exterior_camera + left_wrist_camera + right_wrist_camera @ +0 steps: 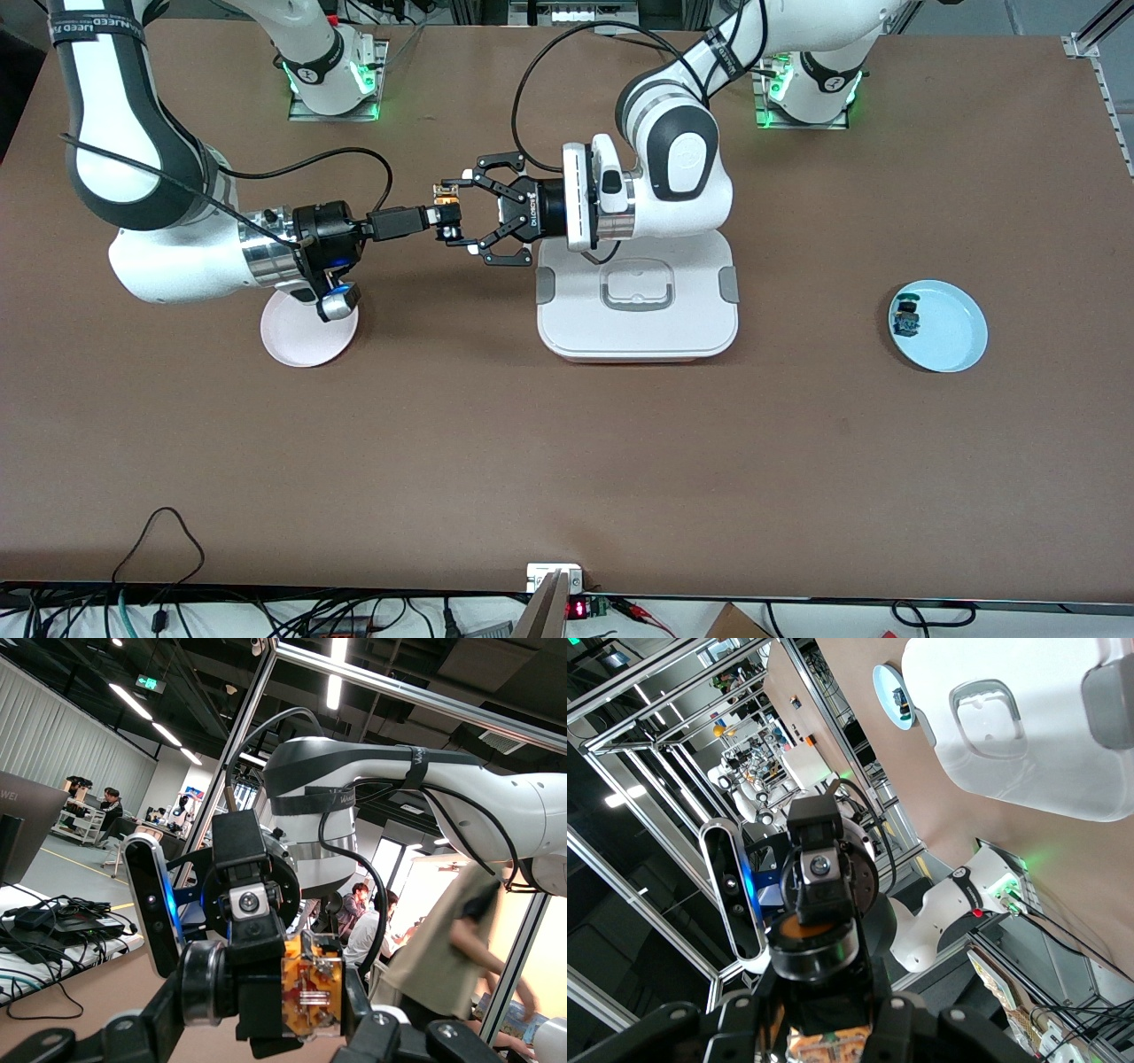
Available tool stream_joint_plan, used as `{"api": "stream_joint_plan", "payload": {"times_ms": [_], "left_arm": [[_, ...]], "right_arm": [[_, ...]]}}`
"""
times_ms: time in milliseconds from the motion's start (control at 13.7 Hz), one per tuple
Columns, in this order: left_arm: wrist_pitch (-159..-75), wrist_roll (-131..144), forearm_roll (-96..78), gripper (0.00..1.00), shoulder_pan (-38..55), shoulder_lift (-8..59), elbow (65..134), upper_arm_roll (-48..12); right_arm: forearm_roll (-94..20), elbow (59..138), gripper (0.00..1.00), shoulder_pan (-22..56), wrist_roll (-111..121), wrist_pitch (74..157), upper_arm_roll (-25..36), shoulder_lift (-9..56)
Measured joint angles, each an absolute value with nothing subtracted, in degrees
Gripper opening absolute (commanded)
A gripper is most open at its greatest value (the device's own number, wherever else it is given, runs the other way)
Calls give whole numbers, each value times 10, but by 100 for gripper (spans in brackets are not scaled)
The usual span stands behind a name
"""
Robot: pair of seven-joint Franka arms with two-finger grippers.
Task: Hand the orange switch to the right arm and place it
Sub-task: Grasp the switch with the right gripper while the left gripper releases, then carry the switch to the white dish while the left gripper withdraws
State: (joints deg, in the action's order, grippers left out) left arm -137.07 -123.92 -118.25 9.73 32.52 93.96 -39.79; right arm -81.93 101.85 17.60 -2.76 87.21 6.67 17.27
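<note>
The orange switch [446, 210] is up in the air over the bare table, between the pink plate and the white box. Both grippers hold it. My right gripper [434, 218], with slim black fingers, is shut across its black body. My left gripper [452, 213], the wide linkage claw, is shut on its two ends. The left wrist view shows the switch's orange terminal block [312, 992], with the black ring of its cap against one claw finger. The right wrist view shows the ringed orange cap [818, 941] above my right gripper [833, 1014].
A pink plate [306, 335] lies under the right wrist. A white lidded box [638, 332] sits under the left wrist. A blue plate [952, 332] toward the left arm's end holds a small green-blue switch [905, 317].
</note>
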Motion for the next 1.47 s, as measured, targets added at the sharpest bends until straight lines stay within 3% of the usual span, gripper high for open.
{"api": "stream_joint_plan", "payload": {"times_ms": [366, 659, 1026, 1465], "left_arm": [[-1368, -1203, -1183, 100, 95, 327, 942, -397], [-1314, -1145, -1145, 100, 73, 327, 943, -393], [-1172, -933, -920, 100, -29, 331, 941, -386], [-1152, -673, -607, 100, -35, 331, 932, -392]], "right_arm": [[-819, 1019, 0, 176, -17, 866, 67, 169], [-819, 1025, 0, 157, 11, 863, 70, 170], [-782, 1050, 0, 115, 56, 841, 72, 170], [-593, 1051, 0, 64, 120, 813, 73, 169]]}}
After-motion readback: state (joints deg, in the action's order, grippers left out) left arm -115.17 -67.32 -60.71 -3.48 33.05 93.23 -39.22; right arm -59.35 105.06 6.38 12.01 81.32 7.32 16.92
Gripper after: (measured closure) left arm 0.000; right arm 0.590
